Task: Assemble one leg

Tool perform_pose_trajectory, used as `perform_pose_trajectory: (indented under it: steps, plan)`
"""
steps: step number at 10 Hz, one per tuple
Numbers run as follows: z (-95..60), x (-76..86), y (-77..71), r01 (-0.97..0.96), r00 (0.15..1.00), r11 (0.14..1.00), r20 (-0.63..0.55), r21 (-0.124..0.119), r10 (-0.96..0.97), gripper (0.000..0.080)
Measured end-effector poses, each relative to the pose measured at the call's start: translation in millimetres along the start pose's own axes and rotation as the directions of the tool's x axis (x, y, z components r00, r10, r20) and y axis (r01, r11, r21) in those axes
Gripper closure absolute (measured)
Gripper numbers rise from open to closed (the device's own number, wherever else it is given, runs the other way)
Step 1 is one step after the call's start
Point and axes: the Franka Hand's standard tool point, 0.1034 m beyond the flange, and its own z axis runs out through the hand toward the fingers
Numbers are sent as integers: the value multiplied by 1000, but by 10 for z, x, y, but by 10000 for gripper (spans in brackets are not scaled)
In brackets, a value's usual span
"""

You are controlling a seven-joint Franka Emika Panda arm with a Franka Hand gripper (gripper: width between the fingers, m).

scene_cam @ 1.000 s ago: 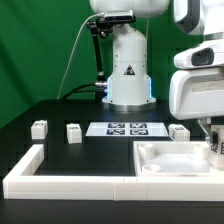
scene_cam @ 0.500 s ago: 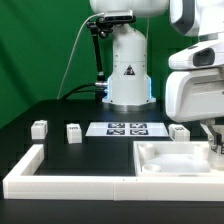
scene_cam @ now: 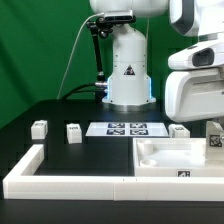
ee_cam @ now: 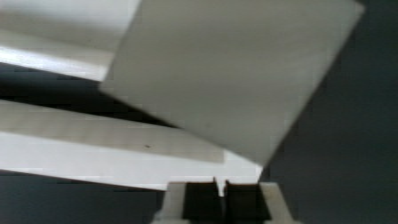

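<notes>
Three legs show in the exterior view: one [scene_cam: 39, 128] at the left, one [scene_cam: 74, 132] beside it, and one [scene_cam: 179, 131] behind the big white tray-like part [scene_cam: 160, 155]. My gripper [scene_cam: 214, 148] hangs off the tray, by the right end of the front border wall. In the wrist view the gripper [ee_cam: 221, 190] has its pads almost together, with a thin white edge between them that is the end of the border wall beyond. A black-and-white tag [scene_cam: 214, 137] shows by the fingers. I cannot tell what it sits on.
The long white L-shaped border wall [scene_cam: 60, 180] runs along the front and left. The marker board [scene_cam: 128, 128] lies before the robot base [scene_cam: 128, 70]. Another tag [scene_cam: 183, 176] shows at the tray's front edge.
The hand has shifted slightly left. Two tags have come into view, one by the fingers and one at the tray's front edge. The three legs have not moved.
</notes>
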Motion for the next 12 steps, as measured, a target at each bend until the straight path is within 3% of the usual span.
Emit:
perform_pose_trajectory:
  steps: [5,6,7,8,10,11,12]
  plan:
    - [0,0,0,0,1000,1000,0,0,0,797]
    - [0,0,0,0,1000,1000,0,0,0,711]
    - [1,-1,0,0,1000,1000,0,0,0,574]
    - [13,-26,11,2,1000,1000,1,-1,-2,574]
    - [-13,-105,97,-4,1000,1000,9,-7,4,257]
    - [-17,-136,108,-8,1000,1000,13,-8,8,257]
    - [-4,-162,117,-10,1000,1000,17,-8,10,169]
